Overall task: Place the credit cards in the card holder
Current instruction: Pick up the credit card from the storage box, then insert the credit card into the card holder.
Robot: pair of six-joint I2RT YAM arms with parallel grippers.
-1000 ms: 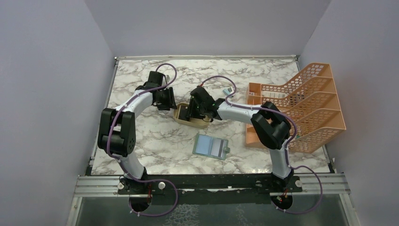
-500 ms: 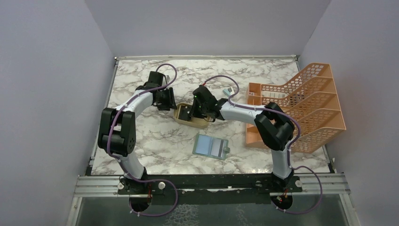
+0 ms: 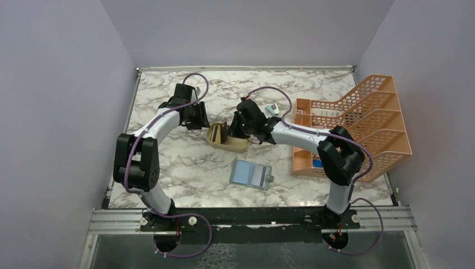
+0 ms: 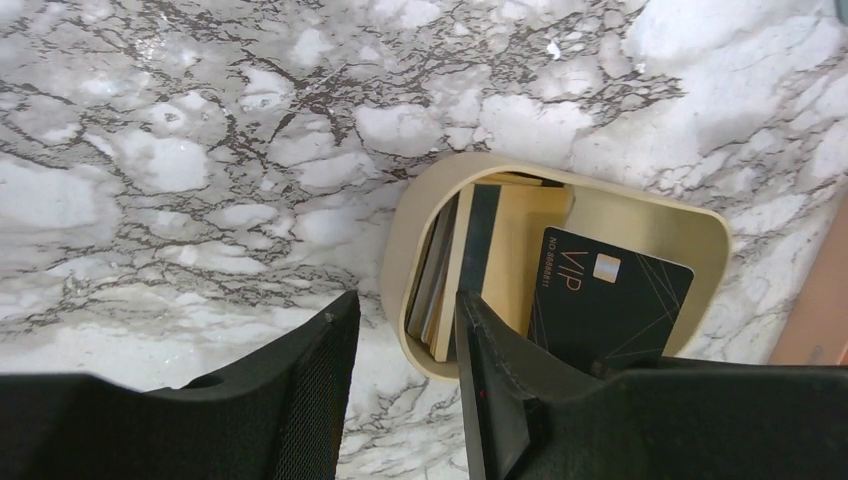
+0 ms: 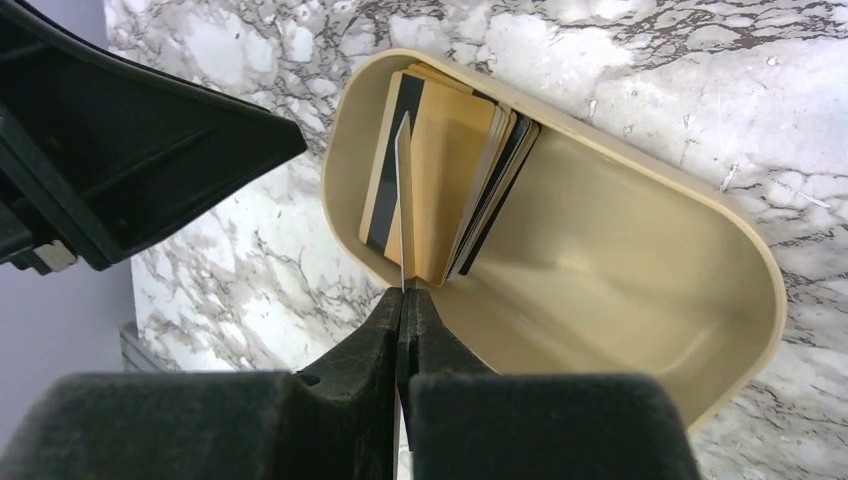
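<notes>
Now right claw (image 5: 403,305) pinches card (image 5: 402,200) edge-on over dish (image 5: 640,300); left claw (image 4: 405,320) open beside.

Likely a lab: walled marble tabletop (image 3: 185,171) rig.

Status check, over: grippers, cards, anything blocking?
Right gripper shut on black card, over tan dish. Left gripper open at dish rim. Card holder lies open; nothing between it and dish.

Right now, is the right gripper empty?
No, the right gripper is pinched shut on a thin card, held edge-on over the tan dish.
</notes>
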